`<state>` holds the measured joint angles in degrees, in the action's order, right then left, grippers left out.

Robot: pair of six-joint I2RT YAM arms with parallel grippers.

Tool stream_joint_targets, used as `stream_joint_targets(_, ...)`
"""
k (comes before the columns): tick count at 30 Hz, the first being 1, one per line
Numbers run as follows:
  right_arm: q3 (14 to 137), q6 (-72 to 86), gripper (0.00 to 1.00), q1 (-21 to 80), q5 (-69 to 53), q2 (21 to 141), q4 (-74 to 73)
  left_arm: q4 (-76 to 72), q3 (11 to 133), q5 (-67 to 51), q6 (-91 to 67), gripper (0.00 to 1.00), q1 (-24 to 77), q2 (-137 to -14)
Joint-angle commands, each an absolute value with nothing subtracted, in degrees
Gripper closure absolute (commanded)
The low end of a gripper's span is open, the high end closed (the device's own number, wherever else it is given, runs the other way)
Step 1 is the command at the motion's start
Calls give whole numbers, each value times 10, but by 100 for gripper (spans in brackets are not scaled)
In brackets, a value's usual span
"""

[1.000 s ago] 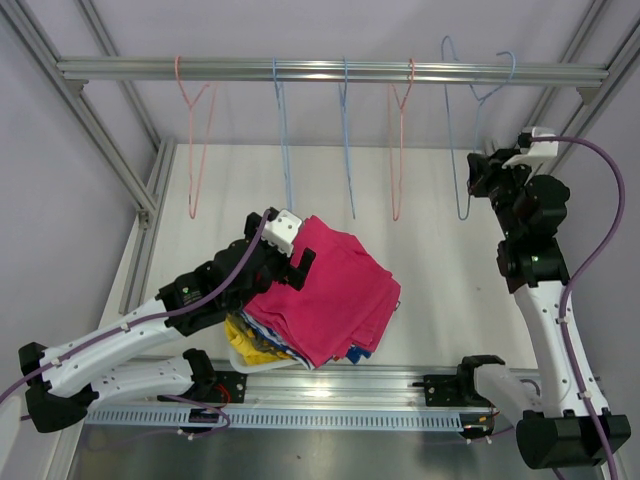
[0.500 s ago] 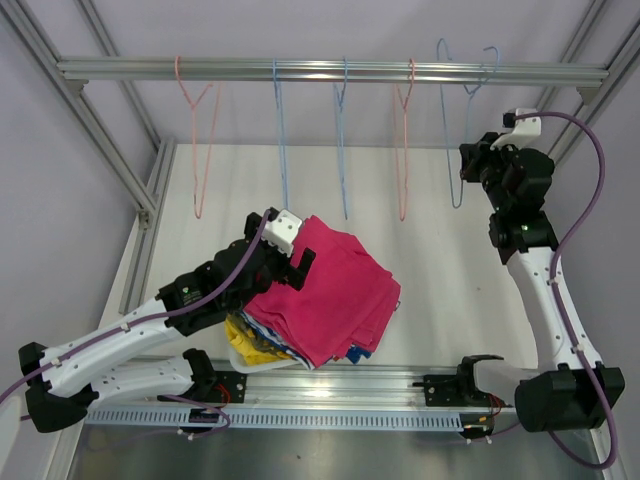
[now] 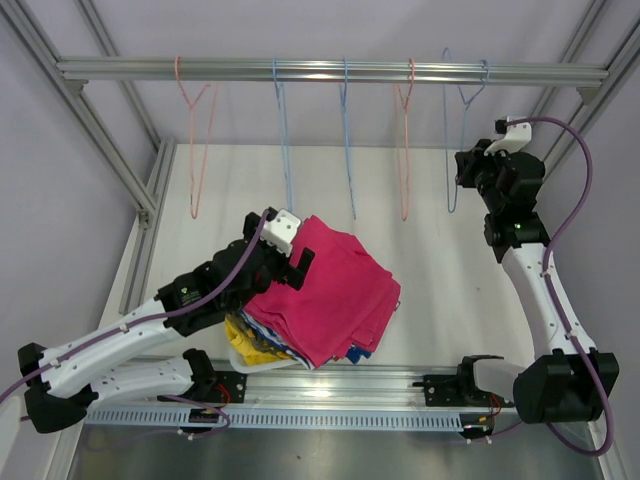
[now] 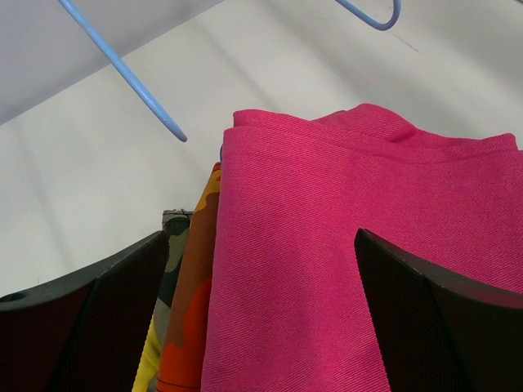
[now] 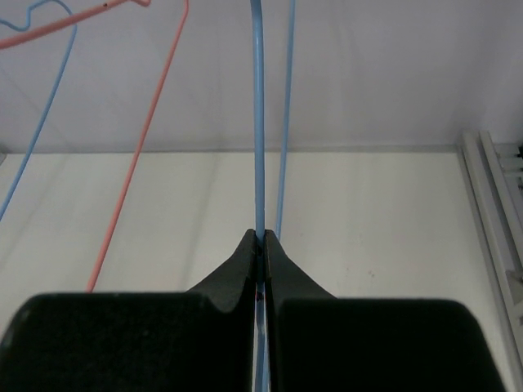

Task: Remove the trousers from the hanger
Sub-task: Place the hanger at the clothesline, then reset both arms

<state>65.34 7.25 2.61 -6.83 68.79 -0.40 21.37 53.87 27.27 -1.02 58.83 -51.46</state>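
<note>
The trousers (image 3: 335, 290) lie stacked on the table near the front, plain magenta on top, with yellow and blue patterned edges showing below. My left gripper (image 3: 300, 262) hangs open just over the stack's left end. In the left wrist view its fingers (image 4: 122, 310) straddle the magenta trousers (image 4: 368, 245), beside the orange patterned (image 4: 192, 310) and camouflage (image 4: 176, 245) ones. At the far right my right gripper (image 3: 462, 172) is shut on a bare blue hanger (image 3: 450, 190). The wire (image 5: 258, 122) is pinched between the tips of the right gripper (image 5: 261, 237). The hanger's hook reaches the rail (image 3: 330, 70).
Several more bare wire hangers hang from the rail: pink (image 3: 195, 130), blue (image 3: 283, 130), blue (image 3: 347, 130), pink (image 3: 402, 140). Frame posts stand at both sides and a metal strip runs along the table's left edge (image 3: 150, 210). A blue hanger end (image 4: 131, 77) hangs ahead of my left gripper.
My right gripper has carried the blue hanger down and to the left, bringing its hook down to the rail. The left arm and the stack have not moved.
</note>
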Motion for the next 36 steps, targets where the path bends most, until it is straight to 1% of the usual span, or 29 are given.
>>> stream_joint_targets(1,627,67,100,23,-72,656,25,210,562,282,-3,1,585,-505)
stream_joint_targets(5,605,69,100,18,-76,642,14,209,562,284,-3,1,585,-499)
stream_joint_targets(6,603,69,95,18,-76,638,10,210,562,285,-2,1,585,-499)
stream_joint_targets(7,601,70,88,18,-76,634,7,210,561,286,-2,1,585,-499)
stream_joint_targets(8,595,71,69,18,-78,622,3,210,561,286,-2,1,585,-498)
stream_joint_targets(9,591,71,59,18,-81,614,2,210,561,286,-2,0,585,-498)
stream_joint_targets(10,585,73,53,18,-81,605,3,210,560,286,-3,1,585,-497)
stream_joint_targets(11,578,76,44,19,-79,594,-9,210,562,286,-2,1,585,-495)
stream_joint_targets(12,568,76,41,21,-75,571,-24,210,562,286,-2,1,585,-493)
stream_joint_targets(16,556,74,37,31,-15,509,-74,209,560,287,-3,0,585,-484)
stream_joint_targets(21,589,66,32,31,37,466,-153,208,561,306,-1,1,585,-464)
stream_joint_targets(23,608,68,27,31,44,440,-176,203,557,309,-1,1,585,-454)
stream_joint_targets(24,617,70,21,31,50,432,-187,203,557,314,-2,1,585,-440)
stream_joint_targets(26,653,78,14,31,49,418,-228,207,563,323,-1,1,585,-425)
stream_joint_targets(27,667,83,9,31,43,417,-246,210,565,331,-1,1,584,-416)
stream_joint_targets(28,682,93,1,31,20,417,-262,211,566,344,-1,1,585,-396)
stream_joint_targets(30,716,106,1,33,-23,417,-310,207,568,351,-3,1,584,-371)
stream_joint_targets(33,727,124,1,33,-132,411,-350,202,573,373,-9,0,584,-325)
stream_joint_targets(36,731,127,1,36,-200,413,-386,250,589,414,-32,1,585,-289)
